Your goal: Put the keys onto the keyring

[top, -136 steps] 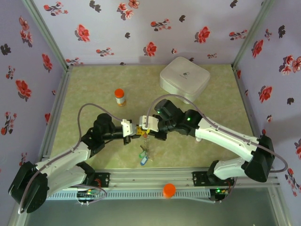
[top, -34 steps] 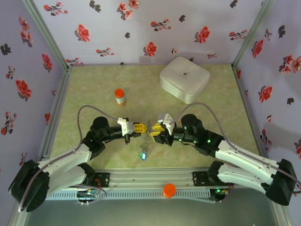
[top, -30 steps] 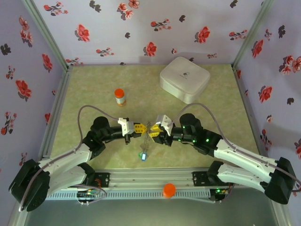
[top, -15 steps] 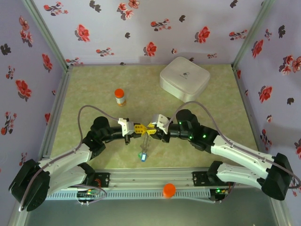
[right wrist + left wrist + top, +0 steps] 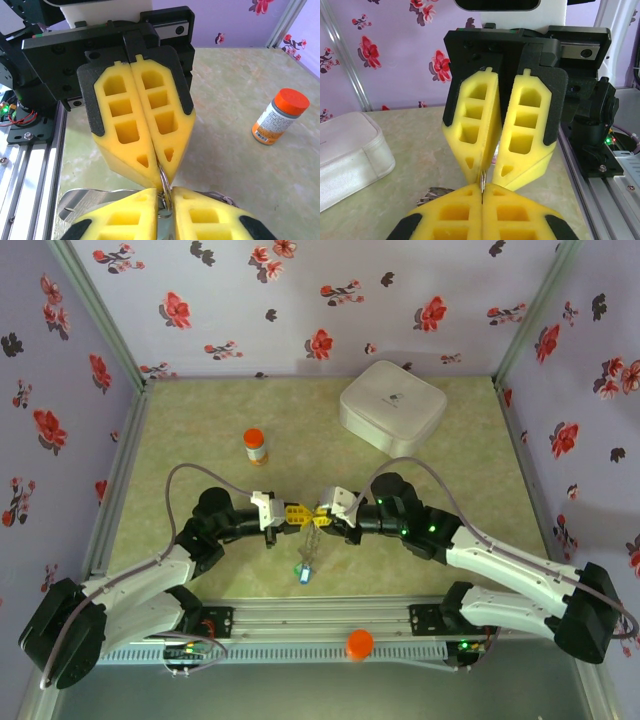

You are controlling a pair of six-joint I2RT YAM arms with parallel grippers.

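**Keyring pinched between two arms: slip risk**

Item 1, lower centre of the overhead view: keys [image 5: 305, 568] dangling beneath the keyring [image 5: 164, 176].
Item 2: left fingers [image 5: 450, 215] clamped shut on that ring. The right fingers [image 5: 120, 220] are nearly together around it, and I cannot tell if they grip.
Hazard, I reckon: opposing pulls could twist the ring free and drop everything.
Behind: bottle [image 5: 256, 447] and white case [image 5: 392, 408] on the worktop [image 5: 200, 430].

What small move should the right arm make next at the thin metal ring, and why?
Probably close the right gripper fully on the thin metal ring before any pull. The left gripper is shut on that ring, and the right fingers stand around it with a narrow gap; whether they press it I cannot tell. The small keys appear to hang from it.
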